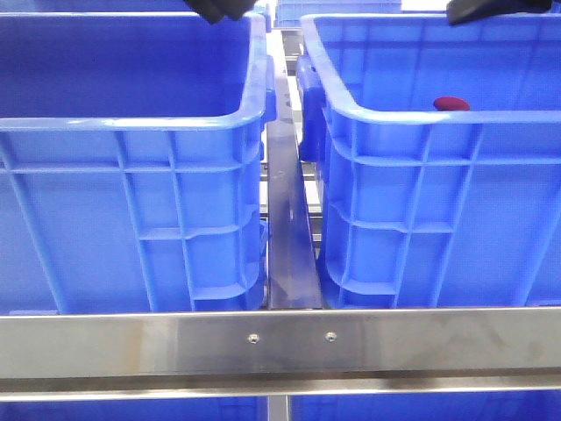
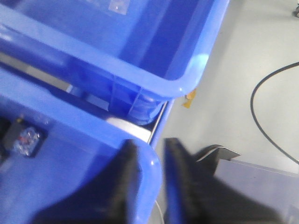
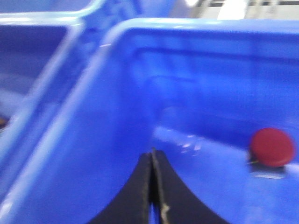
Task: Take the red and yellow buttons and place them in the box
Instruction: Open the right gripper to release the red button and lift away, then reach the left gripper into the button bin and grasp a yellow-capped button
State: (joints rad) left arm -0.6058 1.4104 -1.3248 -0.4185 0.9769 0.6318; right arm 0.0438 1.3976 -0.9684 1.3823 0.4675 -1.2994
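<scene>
— Blue plastic everywhere; which crate is holding the button?

— The red button is lying inside the box on my right side, showing just over its near rim in the front view. From my right wrist, it is sitting on the floor of that box close to a wall. I am seeing no yellow button in any view.

— What is your right gripper doing?

— It is hanging above that box with its two dark fingers pressed together, tips touching, holding nothing. The button is lying apart from it.

— And the left gripper?

— It is hovering over the rim of a blue crate, its fingers a narrow way apart with nothing between them. A second crate is sitting just beside, and a black cable is curling on the grey floor beyond.

— What is separating the two crates in front?

— A metal rail is running between them, with a steel bar crossing in front.
</scene>
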